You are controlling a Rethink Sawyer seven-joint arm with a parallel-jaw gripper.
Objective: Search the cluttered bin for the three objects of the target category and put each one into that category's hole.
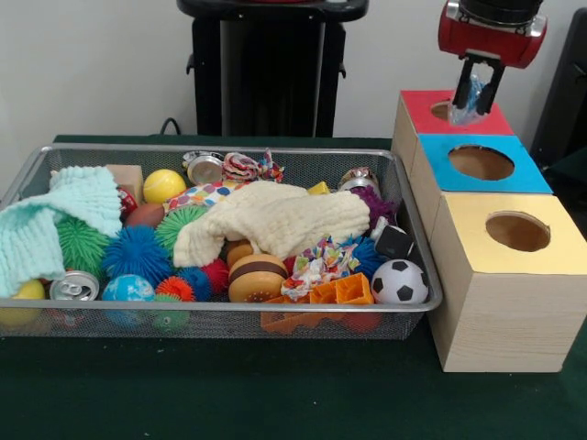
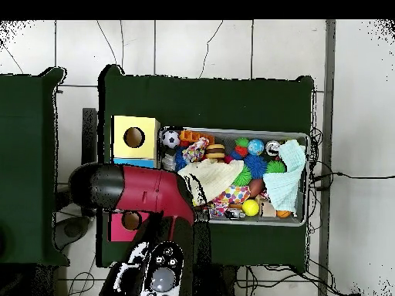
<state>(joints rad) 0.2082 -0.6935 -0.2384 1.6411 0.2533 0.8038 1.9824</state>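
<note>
Wire mesh bin [image 1: 27,170] on the dark green bench [image 1: 229,394], full of clutter. Left end: one pale mint knitted cloth [image 1: 41,225] draped over the rim, one silver drink can [image 1: 74,287], one yellow ball [image 1: 164,185]. Spiky rubber balls: at least two green, two blue, counted roughly. Middle: one cream knitted cloth [image 1: 275,220], one toy burger [image 1: 258,277], one orange plastic piece [image 1: 341,291]. Right end: one black-and-white toy soccer ball [image 1: 400,281]. Beside the bin, three wooden boxes with round holes: yellow-topped box [image 1: 509,275], blue-topped box [image 1: 481,165], red-topped box [image 1: 426,115]. The pincer [image 1: 477,90] pinches one crumpled clear-bluish plastic wrapper [image 1: 466,103], long axis vertical, hanging down to the side of the red box's hole.
</note>
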